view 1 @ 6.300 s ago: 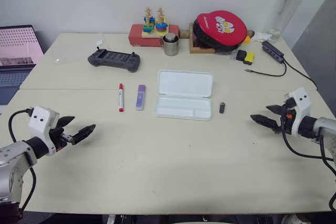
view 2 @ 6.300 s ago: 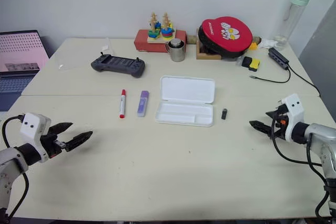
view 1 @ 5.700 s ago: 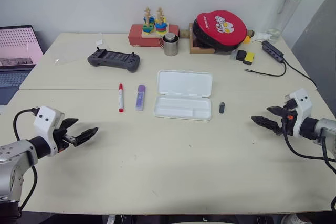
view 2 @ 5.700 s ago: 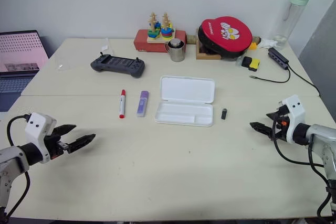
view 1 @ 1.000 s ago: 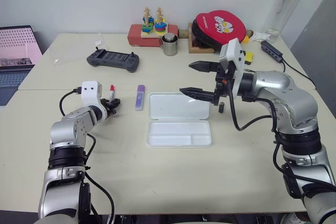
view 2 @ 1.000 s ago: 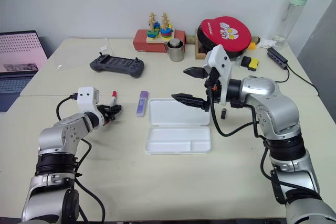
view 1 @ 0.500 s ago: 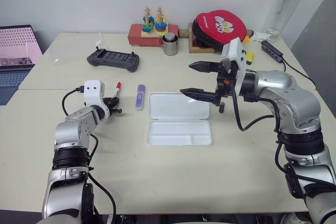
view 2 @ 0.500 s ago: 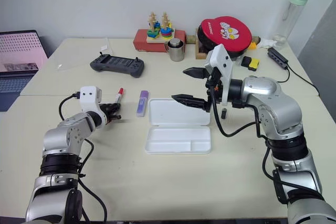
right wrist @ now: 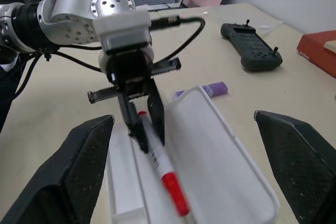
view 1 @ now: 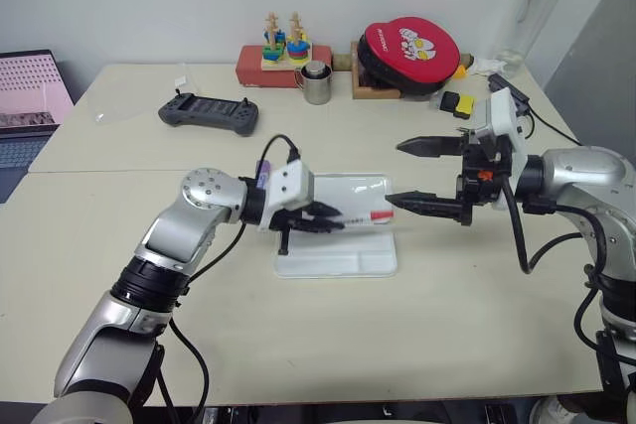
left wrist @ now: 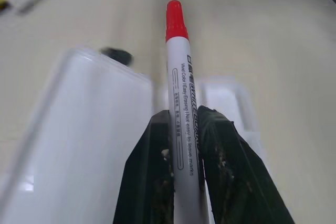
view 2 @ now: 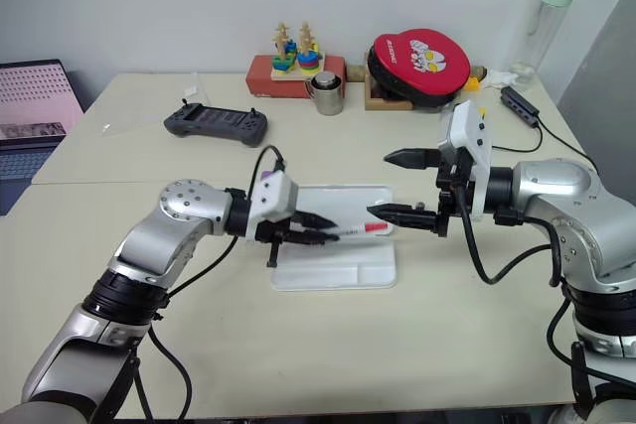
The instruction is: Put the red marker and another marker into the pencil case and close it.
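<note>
The pencil case [view 1: 298, 262] lies open in mid-table, its lid raised on the far side. My left gripper [view 1: 333, 222] is shut on the red marker [left wrist: 181, 108] and holds it level just above the case. The marker's red cap [view 1: 381, 216] points toward my right gripper [view 1: 402, 174]. That gripper hangs open and empty just past the case's right end. The other marker, a purple highlighter [right wrist: 212, 88], lies on the table beside the case's left end, partly behind my left arm in the eye views.
A small dark stub [left wrist: 116, 54] lies by the case's far corner. A black game controller [view 1: 211, 113], metal cup [view 1: 316, 84], red box with a stacking toy [view 1: 268, 57], red round pouch [view 1: 412, 45] and bottle [view 1: 532, 7] line the back. A laptop [view 1: 30, 96] stands far left.
My left gripper has lifted the red marker off the table and carried it right, over the open case. My right gripper has drawn back to the right, still open.
</note>
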{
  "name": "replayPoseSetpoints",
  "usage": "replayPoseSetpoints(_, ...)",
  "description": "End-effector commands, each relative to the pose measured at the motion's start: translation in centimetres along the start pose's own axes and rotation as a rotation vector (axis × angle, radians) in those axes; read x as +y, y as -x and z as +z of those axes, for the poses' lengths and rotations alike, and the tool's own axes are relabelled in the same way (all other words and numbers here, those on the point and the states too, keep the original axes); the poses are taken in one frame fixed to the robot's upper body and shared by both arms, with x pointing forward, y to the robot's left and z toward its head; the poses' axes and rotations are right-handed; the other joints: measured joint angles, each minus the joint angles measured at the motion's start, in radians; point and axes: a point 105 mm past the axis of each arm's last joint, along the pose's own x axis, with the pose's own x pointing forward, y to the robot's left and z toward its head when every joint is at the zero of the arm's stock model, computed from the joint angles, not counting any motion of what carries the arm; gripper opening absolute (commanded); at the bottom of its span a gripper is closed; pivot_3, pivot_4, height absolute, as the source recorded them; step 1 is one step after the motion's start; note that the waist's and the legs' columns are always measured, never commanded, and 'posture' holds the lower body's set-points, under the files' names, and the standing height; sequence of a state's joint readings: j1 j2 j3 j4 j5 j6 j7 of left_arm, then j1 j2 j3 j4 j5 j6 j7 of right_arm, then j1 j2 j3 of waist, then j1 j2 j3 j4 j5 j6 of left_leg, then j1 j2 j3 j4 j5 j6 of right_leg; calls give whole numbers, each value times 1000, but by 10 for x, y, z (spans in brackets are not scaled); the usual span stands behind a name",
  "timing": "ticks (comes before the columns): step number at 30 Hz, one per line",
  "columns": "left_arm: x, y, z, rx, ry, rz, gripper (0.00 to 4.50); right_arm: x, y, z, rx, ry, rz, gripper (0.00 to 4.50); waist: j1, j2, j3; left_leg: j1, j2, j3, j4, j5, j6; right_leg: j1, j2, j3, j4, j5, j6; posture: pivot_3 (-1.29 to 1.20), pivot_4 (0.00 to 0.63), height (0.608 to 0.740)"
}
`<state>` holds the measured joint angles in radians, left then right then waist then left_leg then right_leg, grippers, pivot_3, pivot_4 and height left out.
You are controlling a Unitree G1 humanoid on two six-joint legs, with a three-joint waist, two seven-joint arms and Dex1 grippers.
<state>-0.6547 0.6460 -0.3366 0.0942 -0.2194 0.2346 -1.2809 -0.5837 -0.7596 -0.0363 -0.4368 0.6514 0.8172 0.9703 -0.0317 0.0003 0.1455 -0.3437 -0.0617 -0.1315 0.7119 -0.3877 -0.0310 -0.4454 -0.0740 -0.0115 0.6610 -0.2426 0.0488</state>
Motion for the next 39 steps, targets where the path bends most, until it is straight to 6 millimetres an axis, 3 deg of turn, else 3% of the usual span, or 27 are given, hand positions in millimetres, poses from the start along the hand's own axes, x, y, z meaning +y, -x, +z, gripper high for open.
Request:
replayPoseSetpoints(1, 8, 1, -6, 55, -53, -1, 430, 10, 3, 3, 19, 40, -13, 4500, 4, 0, 0, 0, 0, 0, 1, 0, 0, 0, 0, 0, 0, 0, 0, 0, 150, 740)
replayPoseSetpoints(5, 10, -2, -14, 89, -51, 1, 430, 15, 6, -9, 62, 17, -26, 4500, 6, -1, 0, -1, -2, -1, 1, 0, 0, 0, 0, -1, 0, 0, 0, 0, 150, 740)
replayPoseSetpoints(12, 9, -7, -17, 91, -42, -6, 430, 15, 5, -9, 60, 12, -36, 4500, 6, -1, 0, -1, -1, -1, 1, 0, 0, 0, 0, -2, -1, 0, 0, 0, 150, 740)
replayPoseSetpoints(14, 9, -7, -17, 94, -37, -3, 1129, 14, 5, -9, 59, 11, -37, 4500, 5, -1, 0, -1, -1, -1, 1, 0, 0, 0, 0, -1, 0, 0, 0, 0, 150, 740)
replayPoseSetpoints(17, 9, -6, -18, 94, -33, -3, 1682, 13, 4, -9, 58, 10, -36, 4500, 5, -1, 0, -1, -2, -1, 1, 0, 0, 0, 0, -2, 0, 0, 0, 0, 150, 740)
replayPoseSetpoints(21, 15, -1, -3, 5, 7, 32, 2632, 13, 4, -9, 56, 8, -35, 4500, 5, -1, 0, -1, -2, -1, 1, 0, 0, 0, 0, -2, 0, 0, 0, 0, 150, 740)
replayPoseSetpoints(25, 38, 41, 38, -267, 204, 192, 3576, 13, 5, -7, 46, 4, -38, 4500, 4, -1, 1, -1, -1, -1, 1, 0, 0, 0, 0, -1, 0, 0, 0, 0, 150, 740)
replayPoseSetpoints(26, 46, 54, 45, -326, 251, 248, 3632, 13, 5, -6, 39, 3, -40, 4500, 4, -1, 1, -1, -1, -1, 1, 0, 0, 0, 0, -1, 0, 0, 0, 0, 150, 740)
replayPoseSetpoints(30, 80, 108, 61, -509, 373, 556, 4451, 7, 2, 1, -1, 12, -60, 4500, 3, -1, 1, -1, -1, -1, 2, 0, 0, 0, 0, -2, 1, 0, 0, 0, 150, 740)
replayPoseSetpoints(33, 97, 137, 66, -593, 451, 771, 4451, 3, -2, 4, -17, 17, -64, 4500, 3, -2, 0, 0, -1, -2, 2, 0, 0, 0, 0, -1, 1, 0, 0, 0, 150, 740)
replayPoseSetpoints(36, 105, 154, 45, -529, 517, 961, 4451, 1, -5, 7, -28, 24, -62, 4500, 3, -2, 0, 0, -1, -2, 2, 0, 0, 0, 0, -1, 1, 0, 0, 0, 150, 740)
replayPoseSetpoints(39, 105, 154, 9, -368, 594, 1081, 4451, -2, -7, 9, -39, 31, -63, 4500, 3, -2, 0, 0, -2, -2, 2, 0, 0, 0, -1, -1, 1, 0, 0, 0, 150, 740)
